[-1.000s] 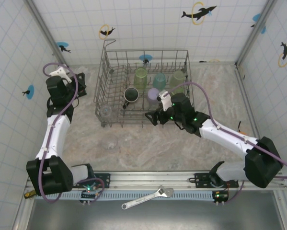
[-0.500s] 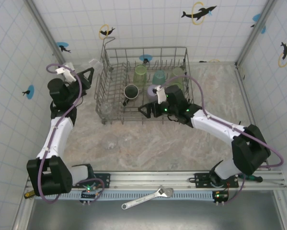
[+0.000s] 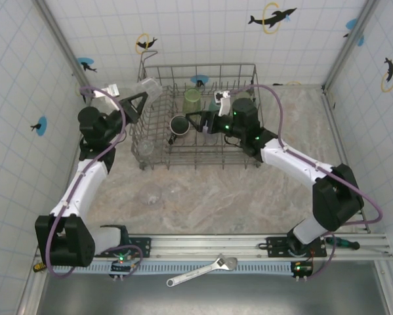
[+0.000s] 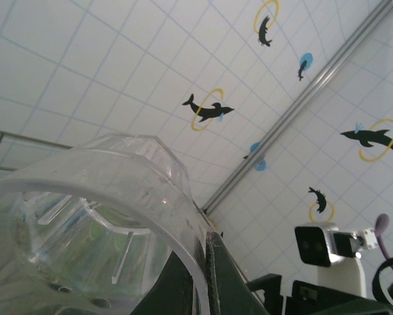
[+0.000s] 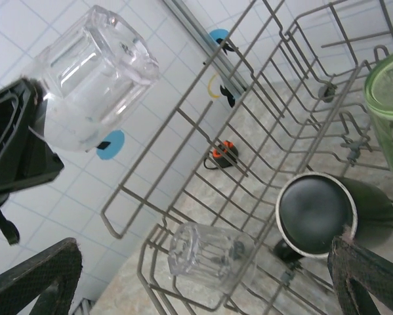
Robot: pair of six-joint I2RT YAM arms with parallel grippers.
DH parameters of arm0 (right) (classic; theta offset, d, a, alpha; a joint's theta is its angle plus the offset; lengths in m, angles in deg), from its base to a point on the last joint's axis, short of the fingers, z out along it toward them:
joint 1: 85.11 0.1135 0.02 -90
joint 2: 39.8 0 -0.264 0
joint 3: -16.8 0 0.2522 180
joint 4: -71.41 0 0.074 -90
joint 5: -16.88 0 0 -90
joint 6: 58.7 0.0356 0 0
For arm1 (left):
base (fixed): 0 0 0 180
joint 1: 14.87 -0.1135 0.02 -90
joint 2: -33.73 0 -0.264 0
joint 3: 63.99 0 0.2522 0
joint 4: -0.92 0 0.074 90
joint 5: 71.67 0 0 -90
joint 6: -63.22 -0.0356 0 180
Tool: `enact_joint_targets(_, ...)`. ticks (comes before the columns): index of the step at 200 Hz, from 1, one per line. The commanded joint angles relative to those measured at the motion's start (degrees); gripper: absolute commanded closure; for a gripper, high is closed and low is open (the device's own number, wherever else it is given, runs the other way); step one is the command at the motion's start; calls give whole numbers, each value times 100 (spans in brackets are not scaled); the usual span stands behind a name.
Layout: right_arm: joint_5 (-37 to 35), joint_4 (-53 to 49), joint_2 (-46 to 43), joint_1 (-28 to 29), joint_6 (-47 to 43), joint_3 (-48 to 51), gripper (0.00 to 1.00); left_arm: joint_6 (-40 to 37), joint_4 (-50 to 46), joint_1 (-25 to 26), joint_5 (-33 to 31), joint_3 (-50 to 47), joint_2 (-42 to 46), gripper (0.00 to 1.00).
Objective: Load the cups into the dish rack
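The dish rack [image 3: 183, 65] stands at the far middle of the worktop [image 3: 235, 197], with a raised wire loop at its far-left corner. The left end effector [image 3: 138, 97] is closed on a clear cup [image 3: 148, 85], gripping it at the mouth end and holding it in the air, tipped over, over the rack's left wall near that far-left corner. In the left wrist view the rim of this cup [image 4: 98, 216] fills the lower left, with a dark finger [image 4: 176, 292] pressed against its wall. The right end effector [image 3: 196, 122] reaches into the rack from the right side, its jaws spread wide with nothing between them, hovering just beside a black cup [image 3: 180, 125]. In the right wrist view the black cup [image 5: 314, 213] stands among the tines. A green cup [image 3: 192, 98] stands in the row behind it, toward the rack's far edge. A second clear cup [image 5: 209, 252] sits in the rack's near-left corner. Another faint clear cup [image 3: 150, 194] rests on the worktop in front of the rack's near-left corner. A small orange tape measure [image 5: 222, 149] lies on the worktop beyond the rack's left wall. A wrench [image 3: 203, 270] lies below the worktop's near edge.
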Motion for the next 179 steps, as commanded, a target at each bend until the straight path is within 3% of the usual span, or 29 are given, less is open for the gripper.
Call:
enact_joint_targets(1, 138, 524, 254, -49, 279, -407, 0, 182, 688, 146, 256, -90, -31, 100)
enact_joint_targets(80, 792, 2074, 814, -287, 1264, -585, 0, 569, 1290, 466, 610, -243, -345, 100)
enact_joint_targets(179, 941, 3237, 1532, -384, 2548, -857, 0, 1057, 2319, 871, 721, -250, -1000, 100)
